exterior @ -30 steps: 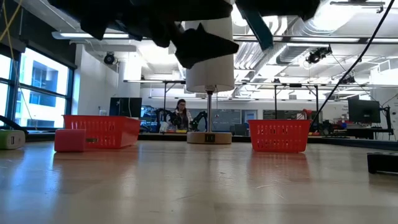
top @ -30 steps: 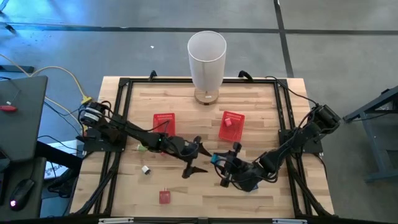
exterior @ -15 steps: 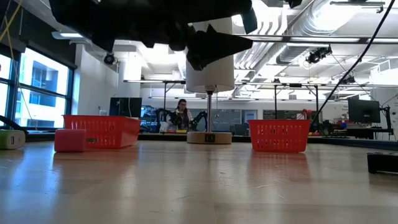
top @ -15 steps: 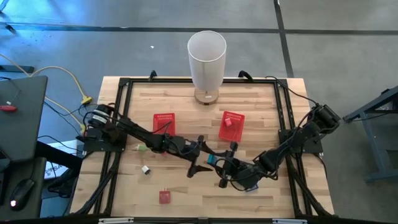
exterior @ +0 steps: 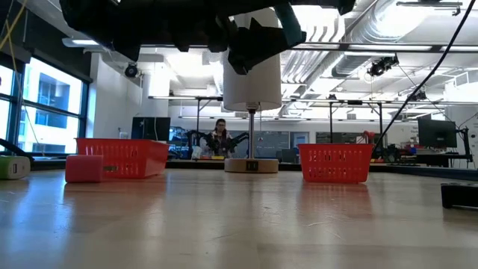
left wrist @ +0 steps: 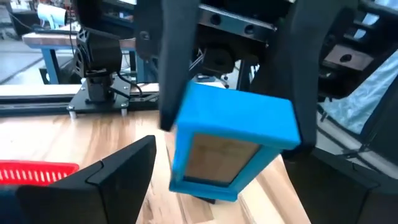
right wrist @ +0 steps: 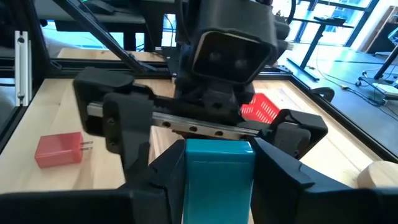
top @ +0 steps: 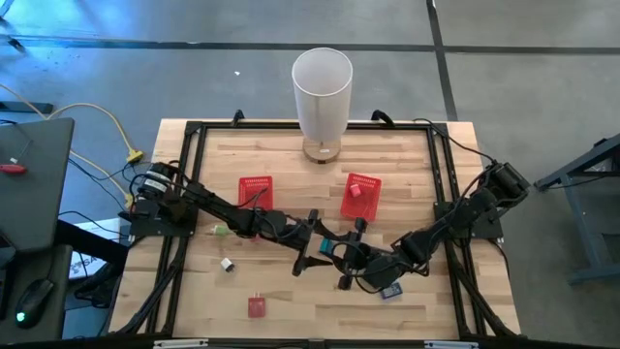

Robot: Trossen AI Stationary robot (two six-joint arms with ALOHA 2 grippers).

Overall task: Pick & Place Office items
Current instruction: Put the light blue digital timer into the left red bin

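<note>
Grippers meet mid-counter point(top: 291, 301): right gripper point(right wrist: 217, 171) clamps a blue block point(left wrist: 233, 140); left gripper point(top: 312, 247) gapes around it.

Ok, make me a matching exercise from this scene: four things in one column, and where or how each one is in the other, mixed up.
Things:
1. blue block
2. red plug
3. white tube
4. left gripper

States:
A. open, facing the block
B. standing at the back edge of the table
C. clamped in the right gripper
D. lying near the front edge

Pairs: 1-C, 2-D, 3-B, 4-A
</note>
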